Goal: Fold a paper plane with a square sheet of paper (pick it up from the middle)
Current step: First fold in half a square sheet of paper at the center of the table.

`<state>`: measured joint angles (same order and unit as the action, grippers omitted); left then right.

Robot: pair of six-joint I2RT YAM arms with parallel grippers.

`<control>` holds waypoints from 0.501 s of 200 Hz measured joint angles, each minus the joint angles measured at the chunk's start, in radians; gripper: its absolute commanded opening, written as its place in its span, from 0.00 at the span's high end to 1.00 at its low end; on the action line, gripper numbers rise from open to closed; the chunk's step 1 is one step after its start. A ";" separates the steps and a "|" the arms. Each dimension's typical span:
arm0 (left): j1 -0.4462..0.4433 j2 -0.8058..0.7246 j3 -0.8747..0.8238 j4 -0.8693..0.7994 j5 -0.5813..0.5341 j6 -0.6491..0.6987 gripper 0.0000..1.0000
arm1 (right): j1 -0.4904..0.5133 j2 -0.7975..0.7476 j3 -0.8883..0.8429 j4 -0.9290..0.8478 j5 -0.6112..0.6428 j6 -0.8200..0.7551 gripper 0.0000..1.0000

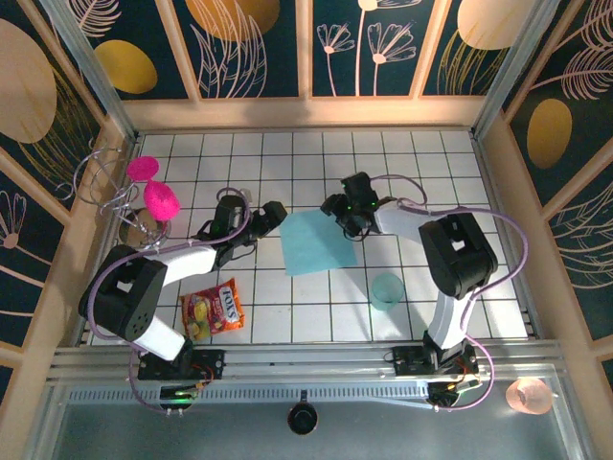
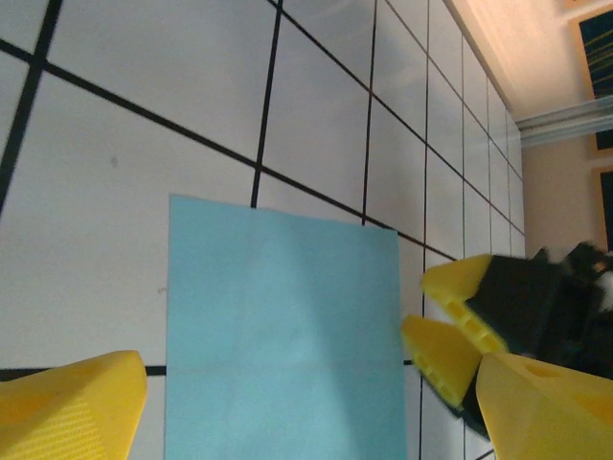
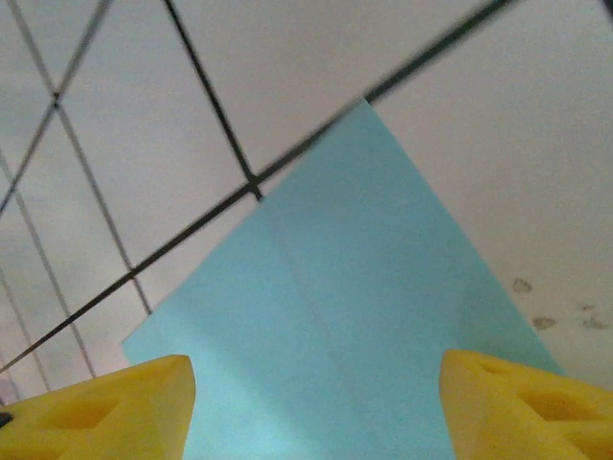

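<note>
Centre of frame, square sheet of paper (image 1: 317,241): thin, matt, light blue; faint straight crease lines show in the wrist views. Under it, table (image 1: 287,153): white tiles, smooth, low sheen, dark grid lines. On the left gripper (image 2: 306,393), fingers (image 2: 72,407) of yellow plastic, matt, with a fine ribbed texture. On the right gripper (image 3: 316,398), fingers (image 3: 105,412) of the same matt yellow plastic. Lower right of centre, cup (image 1: 387,290): translucent teal plastic. Lower left, snack bag (image 1: 213,311): glossy printed film. Along the bottom, rail (image 1: 306,369): bare ribbed metal. Upper left, wire stand (image 1: 105,187): thin shiny metal.
</note>
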<state>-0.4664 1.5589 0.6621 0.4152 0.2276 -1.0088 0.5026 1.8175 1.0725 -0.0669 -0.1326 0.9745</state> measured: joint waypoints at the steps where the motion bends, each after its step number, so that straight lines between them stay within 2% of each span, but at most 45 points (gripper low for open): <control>1: -0.002 0.000 0.000 0.000 0.000 0.000 0.12 | -0.003 -0.004 0.000 0.000 -0.003 -0.003 0.32; 44: -0.072 0.008 0.041 -0.078 0.000 0.002 0.12 | -0.096 -0.085 0.001 -0.013 -0.094 -0.228 0.34; 100: -0.152 0.100 0.151 -0.162 -0.012 0.005 0.14 | -0.101 -0.031 0.028 -0.118 -0.159 -0.398 0.47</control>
<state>-0.6182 1.6592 0.8127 0.2535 0.2153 -1.0035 0.4015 1.7863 1.1007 -0.1852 -0.2916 0.5766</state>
